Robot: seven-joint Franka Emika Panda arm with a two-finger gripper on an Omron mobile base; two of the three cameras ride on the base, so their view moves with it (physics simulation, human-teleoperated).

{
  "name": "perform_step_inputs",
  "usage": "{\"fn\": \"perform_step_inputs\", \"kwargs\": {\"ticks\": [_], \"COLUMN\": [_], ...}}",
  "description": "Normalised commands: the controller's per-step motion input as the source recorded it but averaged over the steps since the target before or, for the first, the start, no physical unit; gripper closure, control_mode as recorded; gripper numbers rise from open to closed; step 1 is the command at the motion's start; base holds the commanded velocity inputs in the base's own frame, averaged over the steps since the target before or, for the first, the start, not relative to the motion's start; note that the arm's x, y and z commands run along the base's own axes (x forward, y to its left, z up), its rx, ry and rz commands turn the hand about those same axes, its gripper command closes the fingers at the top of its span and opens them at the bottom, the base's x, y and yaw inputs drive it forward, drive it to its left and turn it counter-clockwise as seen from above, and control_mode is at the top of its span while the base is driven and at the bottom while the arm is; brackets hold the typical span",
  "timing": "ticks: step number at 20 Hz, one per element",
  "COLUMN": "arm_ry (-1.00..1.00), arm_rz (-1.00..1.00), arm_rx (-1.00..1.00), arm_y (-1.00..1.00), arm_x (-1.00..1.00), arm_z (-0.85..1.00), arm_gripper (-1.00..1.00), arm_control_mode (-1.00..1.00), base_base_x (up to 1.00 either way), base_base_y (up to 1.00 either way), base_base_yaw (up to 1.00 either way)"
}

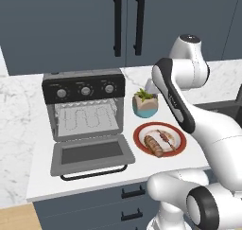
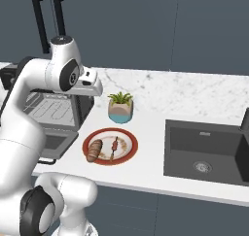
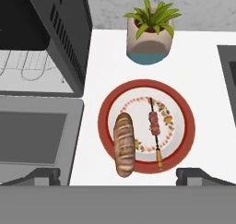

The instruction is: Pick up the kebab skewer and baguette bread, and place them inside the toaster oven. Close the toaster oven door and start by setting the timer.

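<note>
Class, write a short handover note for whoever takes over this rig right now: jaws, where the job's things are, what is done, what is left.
Gripper: jaws open, holding nothing, above the plate.
Kebab skewer and baguette bread: side by side on the plate, right of the toaster oven.
Toaster oven door: dropped open, rack bare.
Done: nothing moved into the oven yet.
Left: pick up both foods, place them inside, close the door, set the timer.

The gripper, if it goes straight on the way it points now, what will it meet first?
Probably the red-rimmed plate, about where the baguette bread and the kebab skewer lie side by side. The open gripper looks down on them; depth is unclear, so which food comes first I cannot tell.
</note>
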Motion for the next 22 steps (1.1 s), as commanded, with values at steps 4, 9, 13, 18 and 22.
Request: {"fn": "perform_step_inputs", "kwargs": {"ticks": [4,9,13,18,22], "arm_ry": [0.0,-0.06,-0.06,-0.14,-0.23], "arm_rz": [0.0,0.0,0.0,0.0,0.0], "arm_rx": [0.0,0.0,-0.06,-0.02,0.0], "arm_y": [0.0,0.14,1.0,0.96,0.67], "arm_x": [0.0,-0.42,-0.76,-0.22,0.02], "arm_z": [0.0,-0.02,-0.03,0.0,0.0], "arm_gripper": [-1.0,-1.0,-1.0,-1.0,-1.0], "arm_control_mode": [1.0,-1.0,-1.0,-1.0,-1.0], "base_base_x": [0.0,-0.02,0.0,0.0,0.0], "base_base_y": [0.0,0.0,0.0,0.0,0.0], "base_base_yaw": [0.0,0.0,0.0,0.0,0.0]}}
